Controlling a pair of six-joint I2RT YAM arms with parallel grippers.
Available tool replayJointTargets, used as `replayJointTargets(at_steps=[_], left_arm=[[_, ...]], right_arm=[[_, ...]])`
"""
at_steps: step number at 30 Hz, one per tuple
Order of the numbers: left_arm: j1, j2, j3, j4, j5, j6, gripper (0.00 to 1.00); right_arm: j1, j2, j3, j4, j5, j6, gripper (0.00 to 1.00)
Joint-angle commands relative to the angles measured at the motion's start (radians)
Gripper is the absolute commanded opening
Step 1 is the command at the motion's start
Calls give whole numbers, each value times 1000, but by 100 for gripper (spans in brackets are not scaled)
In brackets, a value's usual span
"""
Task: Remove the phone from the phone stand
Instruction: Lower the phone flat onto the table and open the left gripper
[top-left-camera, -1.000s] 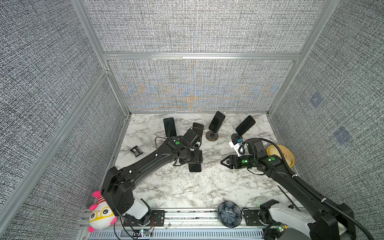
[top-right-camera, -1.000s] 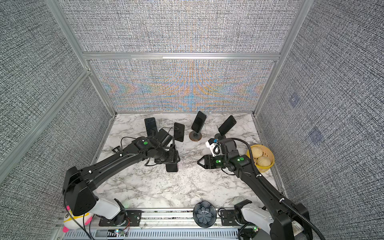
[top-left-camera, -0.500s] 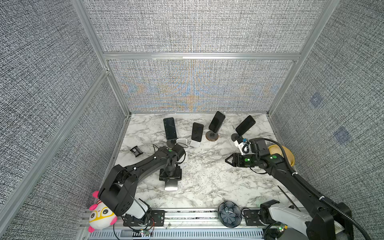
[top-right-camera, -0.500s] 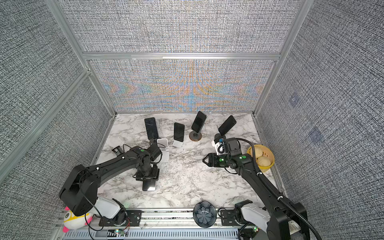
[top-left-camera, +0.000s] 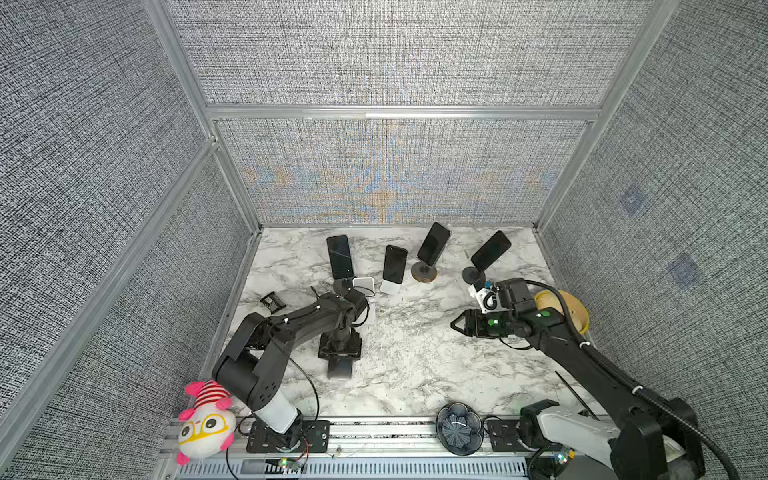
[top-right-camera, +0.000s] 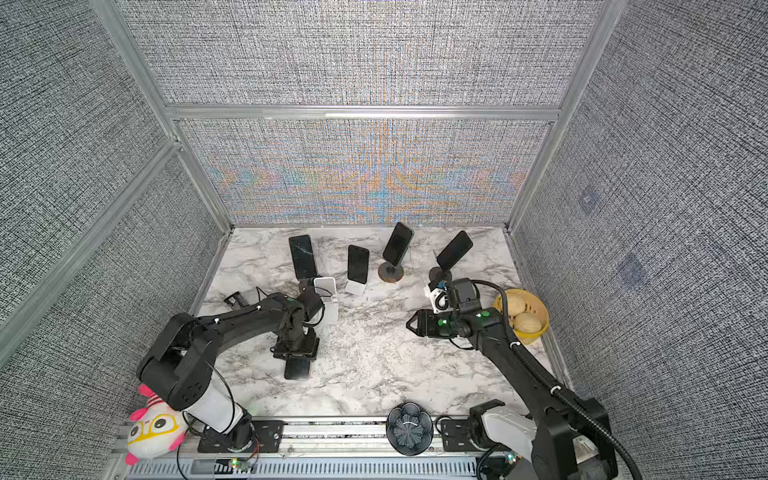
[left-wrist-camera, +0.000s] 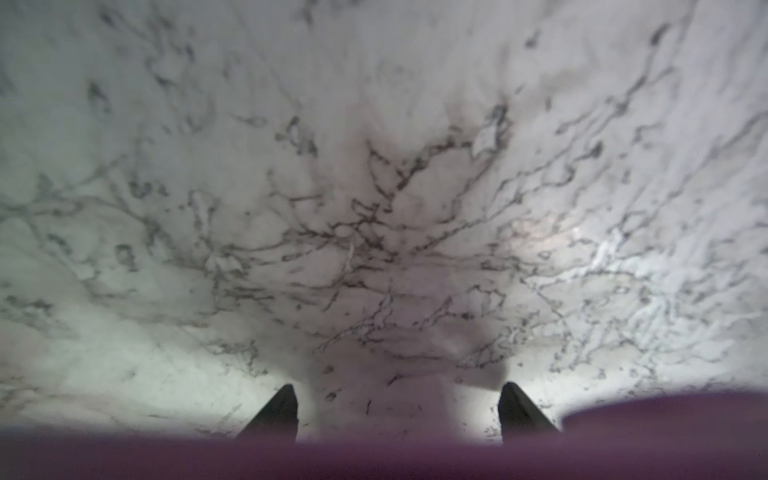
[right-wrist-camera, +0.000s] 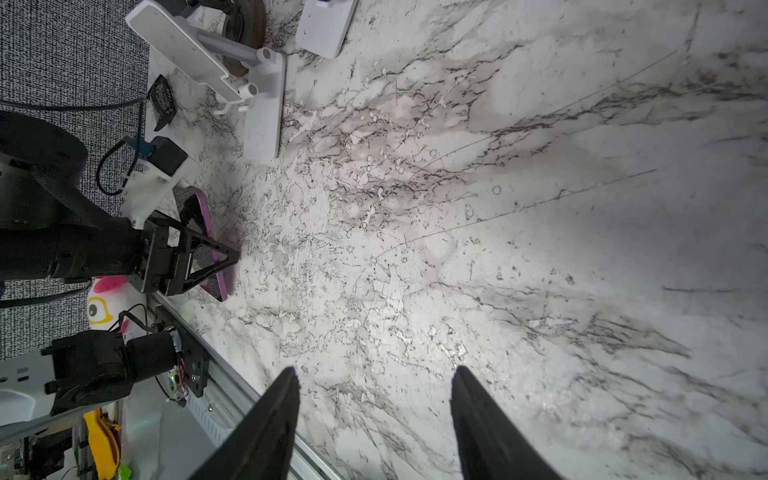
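1. My left gripper (top-left-camera: 339, 355) is clamped across the sides of the purple-edged phone (top-left-camera: 340, 370). The phone is off its stand and low over the front-left part of the desk (top-left-camera: 415, 365). I cannot tell whether it touches the marble.
2. The empty white stand (top-left-camera: 365, 286) sits behind my left wrist, apart from the phone.
3. My right gripper (right-wrist-camera: 374, 376) hangs with its jaws parted and nothing between them, above bare marble on the right.
4. Between my two grippers the desk lies open, from the centre to the front rail (top-left-camera: 374, 426).
5. The back edge is crowded with a row of standing phones (top-left-camera: 395, 264).
6. A yellow bowl (top-left-camera: 575, 309) sits at the right edge, beside my right arm. A dark bowl (top-left-camera: 459, 428) sits at the front rail.
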Motion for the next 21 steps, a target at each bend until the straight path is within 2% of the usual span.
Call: replayJointTargets(at_steps=[1, 8, 12, 21], left_arm=[[2, 11, -4, 10, -18, 5, 31], [2, 10, -32, 55, -26, -23, 46], [2, 17, -45, 68, -28, -29, 59], [3, 22, -57, 74, -34, -31, 73]], right_arm=[[0, -1, -5, 8, -6, 4, 60], [0, -14, -6, 8, 4, 2, 60], [0, -11, -6, 7, 4, 1, 60], [0, -22, -17, 3, 14, -1, 60]])
